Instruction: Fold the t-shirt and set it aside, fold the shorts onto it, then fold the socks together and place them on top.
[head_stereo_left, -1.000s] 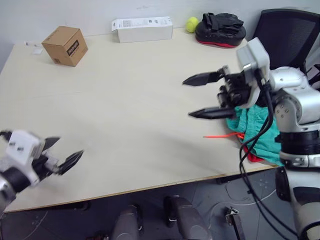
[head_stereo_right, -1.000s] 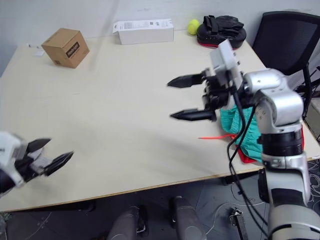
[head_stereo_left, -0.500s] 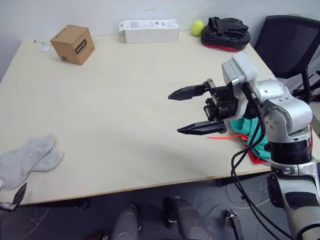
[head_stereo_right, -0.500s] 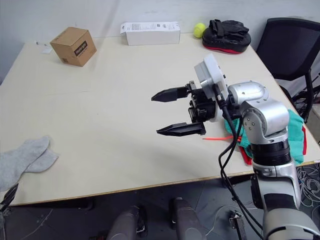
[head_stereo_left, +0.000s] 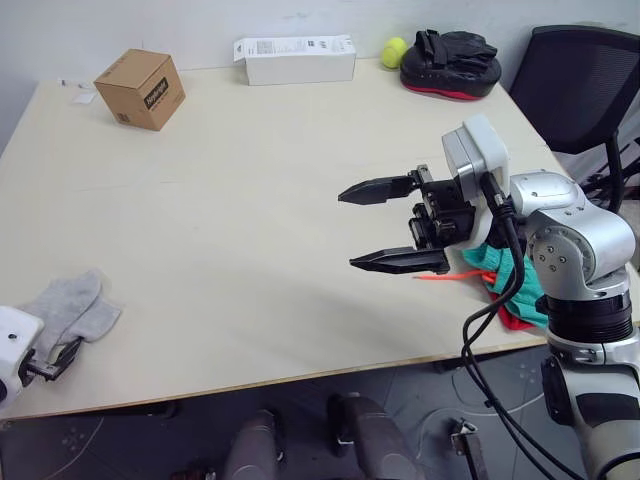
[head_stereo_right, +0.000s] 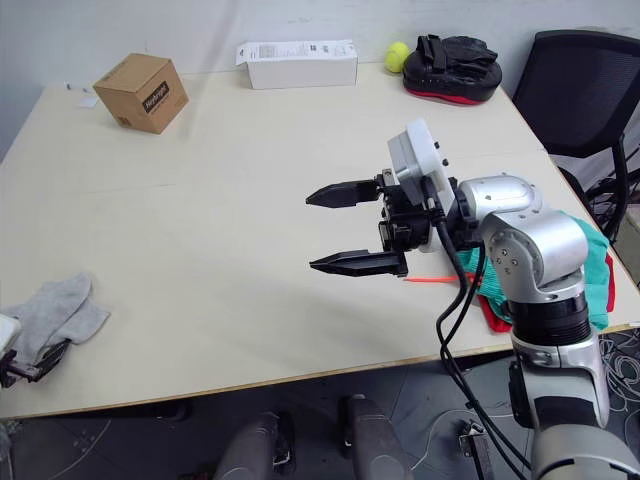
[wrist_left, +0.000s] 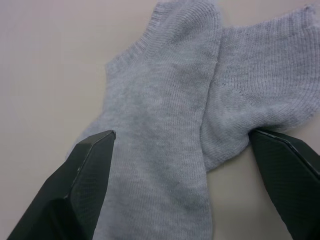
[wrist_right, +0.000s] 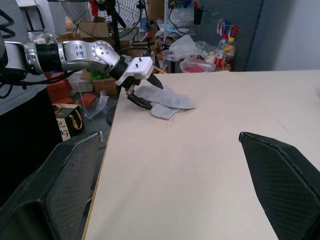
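The socks (head_stereo_left: 68, 305) lie flat on the surface (head_stereo_left: 230, 200), close to its near edge on the robot's left side. The two grey pieces overlap each other. The left pincer (wrist_left: 190, 187) is down at the socks with its fingers spread wide, one on each side of the grey knit, and it grips nothing. In the right wrist view this same pincer touches the edge of the socks.

The right pincer (head_stereo_left: 382, 225) hangs above the middle right part of the surface, also spread wide and with nothing between its two black fingers. Behind the right arm, near the right edge, the teal shorts (head_stereo_right: 590, 270) lie on top of the red t-shirt (head_stereo_right: 495, 312), of which a small part shows under them.

At the far edge stand a brown cardboard box (head_stereo_left: 141, 89), a white box (head_stereo_left: 294, 58), a yellow-green ball (head_stereo_left: 392, 52) and a black pad (head_stereo_left: 450, 60).
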